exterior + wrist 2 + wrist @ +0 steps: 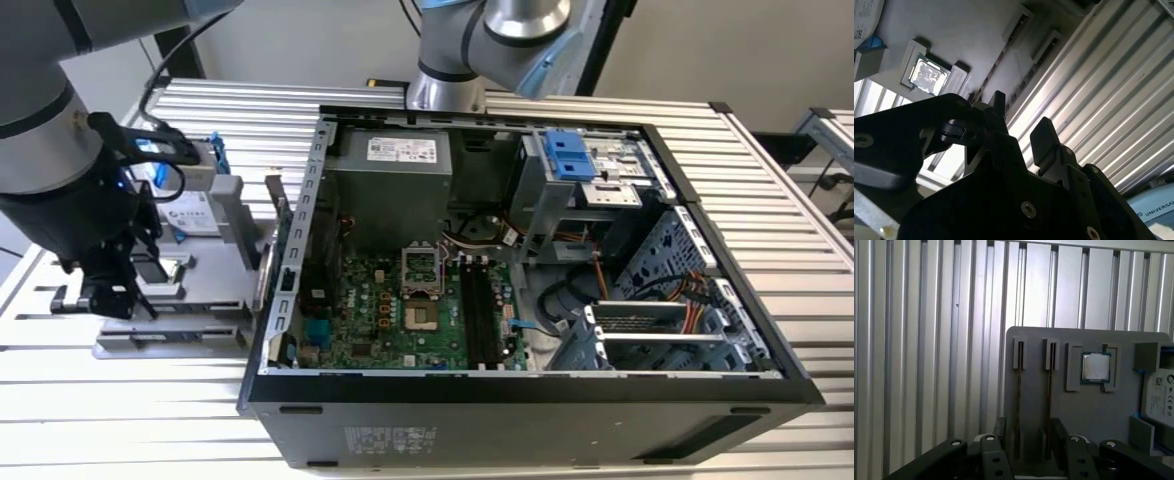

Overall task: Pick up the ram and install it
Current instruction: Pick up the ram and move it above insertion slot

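Gripper (1029,426) open, holding nothing, poised over grey tray (1094,415) at the exterior view's lower left. Ram (1018,400) stands on edge in a tray slot, seen between the fingers. Processor (1095,367) nearby.

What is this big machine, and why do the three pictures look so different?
It is a robot arm with a two-fingered hand. One picture comes from a camera standing off the arm; the other two come from cameras riding near its wrist. On the ribbed metal table sit an open computer and a grey holder. The holder carries a shiny square chip and thin dark sticks on edge, probably the ram. The hand is open close to those sticks and holds nothing.
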`<state>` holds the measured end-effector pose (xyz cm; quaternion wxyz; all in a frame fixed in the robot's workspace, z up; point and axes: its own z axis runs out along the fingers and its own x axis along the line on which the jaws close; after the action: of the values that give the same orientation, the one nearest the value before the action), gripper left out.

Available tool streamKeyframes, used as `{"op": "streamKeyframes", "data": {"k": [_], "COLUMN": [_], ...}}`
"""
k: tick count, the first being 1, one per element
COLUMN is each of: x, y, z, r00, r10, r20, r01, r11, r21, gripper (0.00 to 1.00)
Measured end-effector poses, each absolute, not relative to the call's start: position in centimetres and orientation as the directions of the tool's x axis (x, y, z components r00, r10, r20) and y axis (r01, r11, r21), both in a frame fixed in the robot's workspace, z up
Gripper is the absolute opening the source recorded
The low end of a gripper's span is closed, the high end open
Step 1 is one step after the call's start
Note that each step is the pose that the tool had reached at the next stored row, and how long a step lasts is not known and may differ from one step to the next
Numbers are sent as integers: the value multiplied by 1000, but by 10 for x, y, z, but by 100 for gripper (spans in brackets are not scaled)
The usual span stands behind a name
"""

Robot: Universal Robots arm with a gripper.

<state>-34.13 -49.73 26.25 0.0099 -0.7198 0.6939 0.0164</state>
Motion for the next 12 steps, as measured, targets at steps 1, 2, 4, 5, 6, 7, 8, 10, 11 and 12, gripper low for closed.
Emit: {"op": "streamKeyframes", "data": {"k": [1, 2, 4, 5, 6, 7, 8, 10, 11, 12], "x": [-341, -341, -341, -341, -341, -341, -341, -341, -341, -341], "y": [-497, -497, -497, -497, -497, -497, -497, -497, -497, -497], "z": [261, 261, 259, 257, 256, 254, 252, 248, 246, 245], "r00": [36, 36, 36, 36, 36, 36, 36, 36, 36, 36], "r10": [-999, -999, -999, -999, -999, -999, -999, -999, -999, -999], "r20": [-37, -37, -36, -34, -34, -33, -32, -30, -30, -29], "r01": [-999, -999, -999, -999, -999, -999, -999, -999, -999, -999], "r11": [-37, -37, -37, -37, -37, -37, -37, -37, -37, -36], "r21": [9, 9, 9, 9, 10, 9, 10, 10, 10, 10], "gripper": [100, 100, 100, 100, 100, 100, 100, 100, 100, 100]}}
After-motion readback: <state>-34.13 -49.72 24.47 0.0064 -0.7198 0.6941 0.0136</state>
